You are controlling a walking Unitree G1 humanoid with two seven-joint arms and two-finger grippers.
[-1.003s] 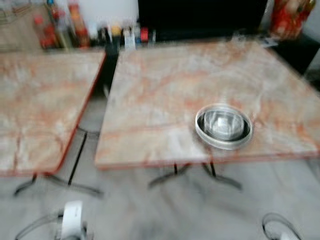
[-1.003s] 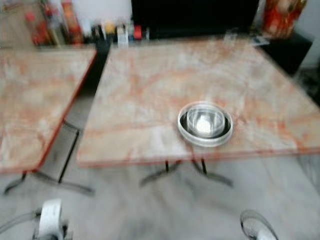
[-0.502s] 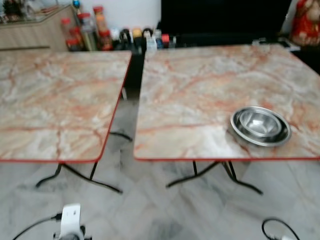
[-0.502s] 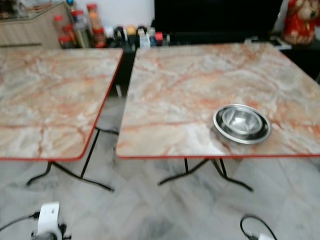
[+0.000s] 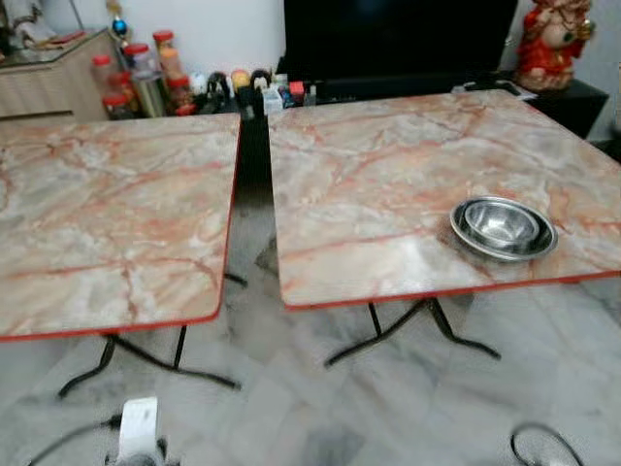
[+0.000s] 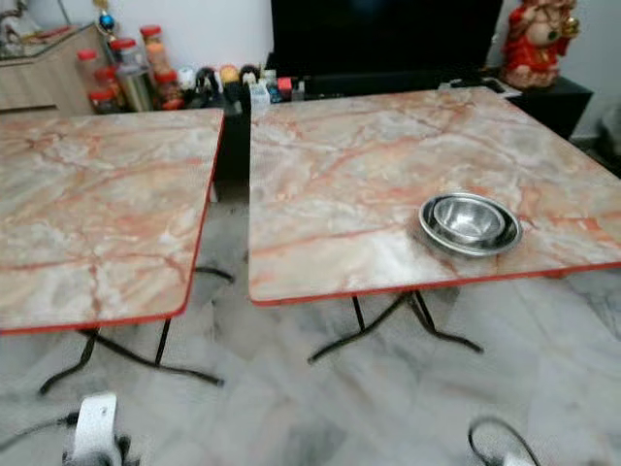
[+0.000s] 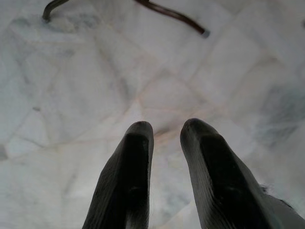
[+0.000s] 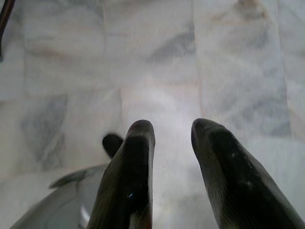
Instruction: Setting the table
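Both arms hang low over the marble floor (image 7: 86, 95): left gripper (image 7: 164, 131) and right gripper (image 8: 171, 129) each hold their jaws released, grasping nothing. Further out at two o'clock, nested steel bowls (image 5: 503, 227) sit near the front edge of the right-hand marble surface (image 5: 388, 175). At eleven o'clock lies the second surface (image 5: 107, 214). Jars (image 5: 146, 83) line the far wall.

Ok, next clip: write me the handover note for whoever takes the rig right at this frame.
Left gripper: open, holding nothing, hanging over the marble floor.
Right gripper: open, holding nothing, also over the floor.
Steel bowl sits nested in a steel plate near the front edge of the right table. Left table has no tableware on it.
Done: one bowl and plate are on the table.
Left: the other settings, likely; nothing in hand.
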